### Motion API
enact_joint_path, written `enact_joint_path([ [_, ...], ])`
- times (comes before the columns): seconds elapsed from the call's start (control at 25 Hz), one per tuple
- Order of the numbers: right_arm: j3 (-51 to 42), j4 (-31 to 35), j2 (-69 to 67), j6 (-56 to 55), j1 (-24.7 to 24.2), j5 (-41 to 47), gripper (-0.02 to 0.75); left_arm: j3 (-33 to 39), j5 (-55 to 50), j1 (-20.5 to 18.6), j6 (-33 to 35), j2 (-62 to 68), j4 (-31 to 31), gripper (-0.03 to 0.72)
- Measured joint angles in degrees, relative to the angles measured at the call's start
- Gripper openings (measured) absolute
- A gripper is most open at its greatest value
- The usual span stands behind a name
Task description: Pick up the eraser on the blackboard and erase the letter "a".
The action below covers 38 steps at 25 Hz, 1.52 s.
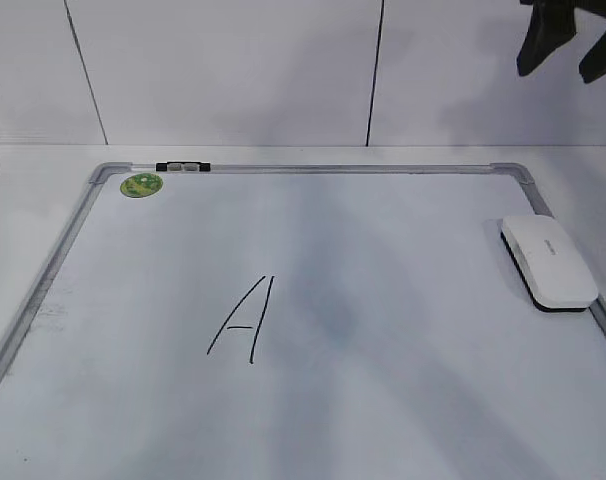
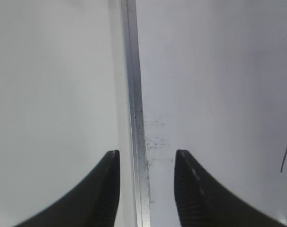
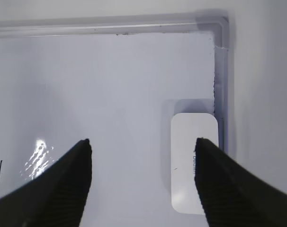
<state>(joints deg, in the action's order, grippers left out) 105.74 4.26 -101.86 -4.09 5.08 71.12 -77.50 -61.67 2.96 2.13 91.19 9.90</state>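
Note:
The blackboard (image 1: 383,250) is a white dry-erase board with a grey frame, lying flat on the table. The white eraser (image 1: 548,262) lies on it by the right frame edge. A tall angular capital "A" (image 1: 245,318) is written mid-board; no small lowercase "a" shows in any view. My right gripper (image 1: 568,45) hangs open and empty high above the far right corner. In the right wrist view, the gripper (image 3: 142,144) is open with the eraser (image 3: 194,161) beside its right finger. My left gripper (image 2: 147,158) is open and empty, astride the board's left frame rail (image 2: 134,94).
A round green sticker (image 1: 141,185) sits in the far left corner. A small black and grey clip (image 1: 183,167) lies on the far frame rail. Faint marker smudges (image 2: 155,142) lie by the left rail. A white wall stands right behind the board.

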Motion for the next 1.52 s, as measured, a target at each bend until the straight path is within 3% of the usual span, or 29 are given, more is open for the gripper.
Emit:
enact_joint_path([
  [0.44, -0.2, 4.9, 10.2, 0.2, 0.0, 0.7, 0.545, 0.0, -4.8, 0.0, 0.0, -20.8, -0.3, 0.258],
  [0.92, -13.3, 5.0, 28.0, 1.1, 0.0, 0.9, 0.541, 0.5, -9.2, 0.3, -0.1, -36.2, -0.9, 0.255],
  [1.52, -39.3, 6.0, 58.7, -1.6, 0.0, 1.3, 0.540, 12.8, -11.2, 10.5, -1.5, -54.0, -2.7, 0.245],
])
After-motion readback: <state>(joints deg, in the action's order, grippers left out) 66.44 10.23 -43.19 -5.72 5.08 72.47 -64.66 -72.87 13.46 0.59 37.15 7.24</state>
